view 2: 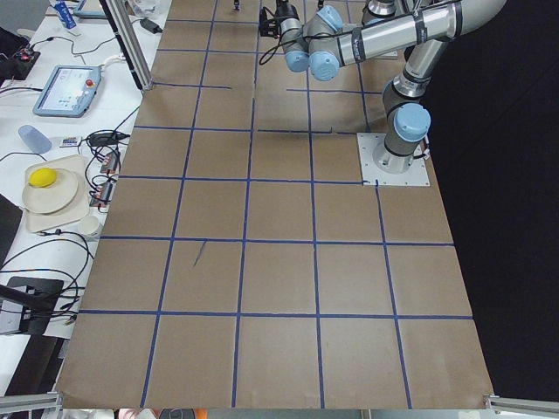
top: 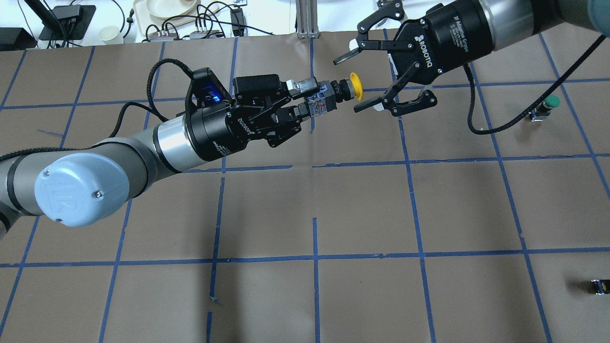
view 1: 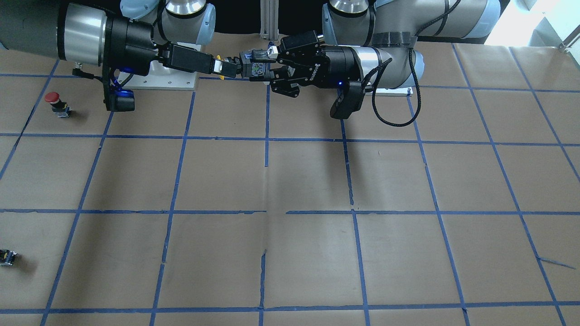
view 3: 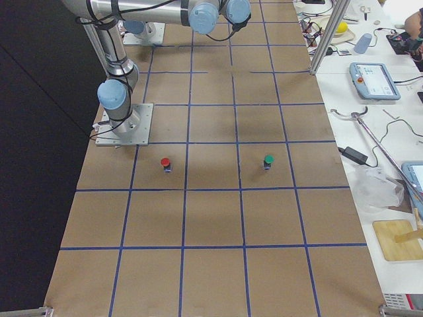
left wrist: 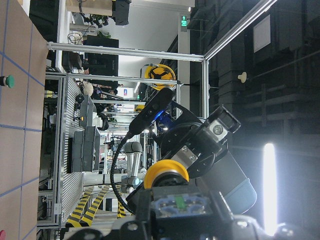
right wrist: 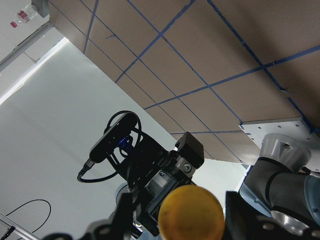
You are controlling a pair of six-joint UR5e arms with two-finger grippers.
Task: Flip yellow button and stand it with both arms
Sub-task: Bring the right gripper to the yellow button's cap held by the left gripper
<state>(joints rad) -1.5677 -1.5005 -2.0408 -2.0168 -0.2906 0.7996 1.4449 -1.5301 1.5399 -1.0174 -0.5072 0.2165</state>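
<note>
I was running the arms in a robotics lab. The table (top: 362, 209) was papered brown and gridded with blue tape (top: 314, 259). A teach pendant (view 3: 374, 80) and cables (top: 209, 16) lay alongside. Aluminium framing (left wrist: 125, 50) and a yellow hard hat (left wrist: 160, 75) stood behind.

left gripper (top: 310, 100): comes in from the robot's left, above the table (top: 362, 205), clamped on the button (top: 355, 85) body.
button: held level in the air, cap toward the right gripper (top: 350, 83).
right gripper: opposite, cap between its spread fingers.
second button (view 3: 165, 162): on the table, just beside the right arm's base plate (view 3: 125, 125).
third button (view 3: 268, 160): same row, farther from the robot.
</note>
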